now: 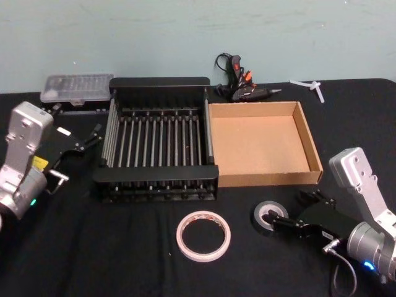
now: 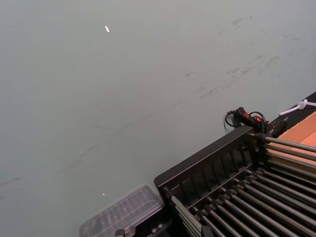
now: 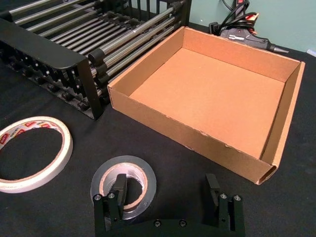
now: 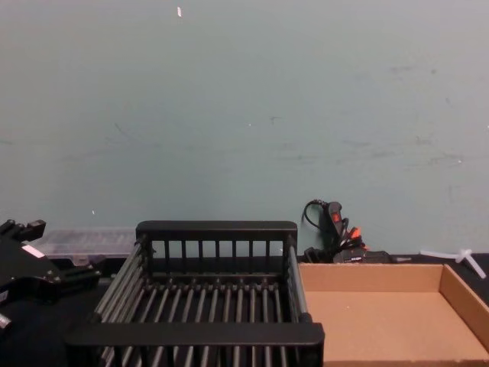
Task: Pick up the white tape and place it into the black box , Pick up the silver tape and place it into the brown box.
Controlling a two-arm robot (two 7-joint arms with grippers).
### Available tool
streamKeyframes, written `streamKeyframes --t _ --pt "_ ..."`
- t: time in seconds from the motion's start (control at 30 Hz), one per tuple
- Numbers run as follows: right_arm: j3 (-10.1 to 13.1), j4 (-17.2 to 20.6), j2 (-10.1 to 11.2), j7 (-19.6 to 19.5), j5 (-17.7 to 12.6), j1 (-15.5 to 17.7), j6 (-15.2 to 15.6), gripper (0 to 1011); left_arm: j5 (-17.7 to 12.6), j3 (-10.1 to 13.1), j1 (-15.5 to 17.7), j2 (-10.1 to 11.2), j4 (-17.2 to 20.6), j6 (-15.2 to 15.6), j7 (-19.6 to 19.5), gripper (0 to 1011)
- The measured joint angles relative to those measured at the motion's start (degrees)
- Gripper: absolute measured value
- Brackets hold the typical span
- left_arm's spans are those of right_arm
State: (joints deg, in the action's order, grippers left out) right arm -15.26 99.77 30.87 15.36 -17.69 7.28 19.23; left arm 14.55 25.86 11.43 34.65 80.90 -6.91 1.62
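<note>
Right gripper (image 3: pixel 168 190): sitting low at the near right of the table, its fingers spread wide. One finger (image 3: pixel 118 186) is reaching over the silver tape's centre hole; the other is standing on the bare cloth beside the roll, so nothing is being gripped.

Silver tape (image 1: pixel 267 215): lying flat on the black tablecloth (image 1: pixel 111 247), near the front wall of the brown box and just to the right of the white tape.

White tape (image 1: pixel 203 236): lying flat at the near centre, in front of the black box and apart from it, red print showing on its inner ring.

Black box (image 1: pixel 158 85): standing at the centre, nothing lying on its slatted floor, its right side running close along the brown box.

Brown box (image 1: pixel 312 148): sitting to the right of the black box, its floor bare.

Left gripper (image 1: pixel 83 141): hovering at the left, beside the black box's left wall, fingers parted and holding nothing.

Far edge: a clear plastic case (image 1: pixel 75 88) is resting at the far left, a glue gun (image 1: pixel 242 86) behind the seam between the boxes, and a small white piece (image 1: pixel 309 86) at the far right.
</note>
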Motion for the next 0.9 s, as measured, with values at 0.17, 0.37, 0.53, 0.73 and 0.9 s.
streamKeyframes --t 0.17,0.37,0.53,0.73,0.9 --pt "0.0 0.0 0.0 0.0 -0.1 0.0 0.0 978 0.0 0.0 0.0 0.0 0.0 0.0 0.0 1001" --pt "0.0 0.0 0.1 -0.1 -0.1 0.0 0.0 837 0.0 0.0 0.0 0.0 0.0 0.0 0.0 1001" --pt "-0.1 0.1 0.1 -0.1 -0.2 0.0 0.0 687 0.0 0.0 0.0 0.0 0.0 0.0 0.0 1001" --pt "-0.1 0.1 0.1 -0.1 -0.2 0.0 0.0 486 0.0 0.0 0.0 0.0 0.0 0.0 0.0 1001" --pt "-0.1 0.1 0.1 -0.1 -0.3 0.0 -0.1 329 0.0 0.0 0.0 0.0 0.0 0.0 0.0 1001"
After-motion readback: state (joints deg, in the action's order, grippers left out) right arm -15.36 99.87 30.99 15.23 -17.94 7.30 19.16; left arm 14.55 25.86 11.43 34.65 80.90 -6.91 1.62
